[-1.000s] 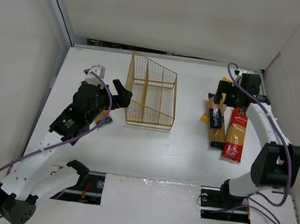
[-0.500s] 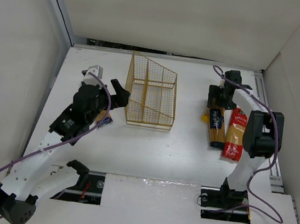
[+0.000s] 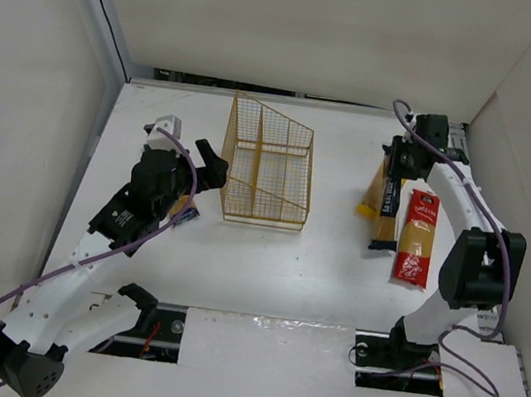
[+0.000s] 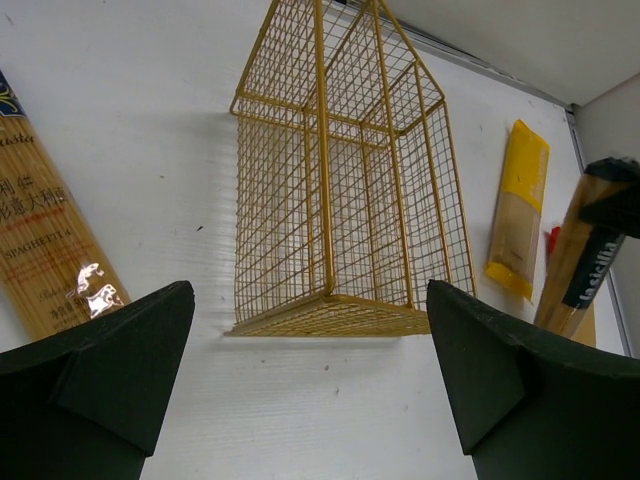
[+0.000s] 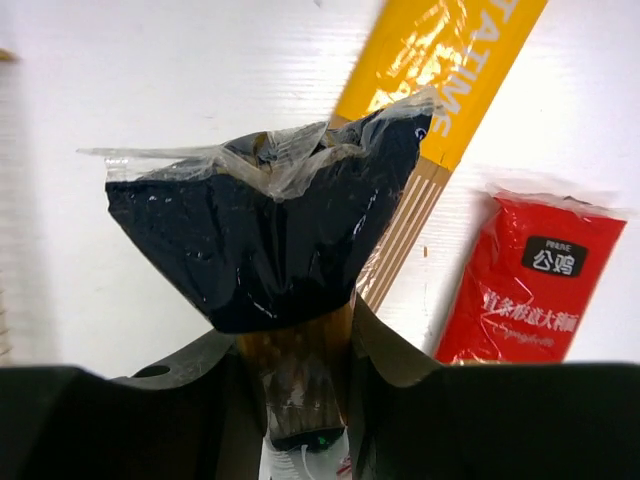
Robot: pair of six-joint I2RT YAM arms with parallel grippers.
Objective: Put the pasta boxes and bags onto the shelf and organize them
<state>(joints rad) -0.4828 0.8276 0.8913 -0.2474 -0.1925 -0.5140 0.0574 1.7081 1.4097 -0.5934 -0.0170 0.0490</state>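
Observation:
The gold wire shelf [image 3: 268,165] stands mid-table, also seen in the left wrist view as the shelf [image 4: 350,200]. My right gripper [image 3: 403,164] is shut on the far end of the tan pasta pack with black ends [image 3: 386,219]. That end is raised off the table, and the black end [image 5: 270,230] sits just beyond the gripper [image 5: 300,390]. The yellow pack [image 3: 374,191] lies beneath it and the red-ended pack [image 3: 416,238] lies to its right. My left gripper [image 3: 207,166] hangs open just left of the shelf, holding nothing. A blue-ended pack [image 4: 40,250] lies by the left arm.
White walls close in the table on the left, back and right. The right wall is close beyond the red-ended pack [image 5: 525,280]. The yellow pack [image 5: 440,70] lies on the table past the held pack's black end.
My right gripper has closed on the black-ended pack and tipped its far end up off the table. The left arm has barely moved.

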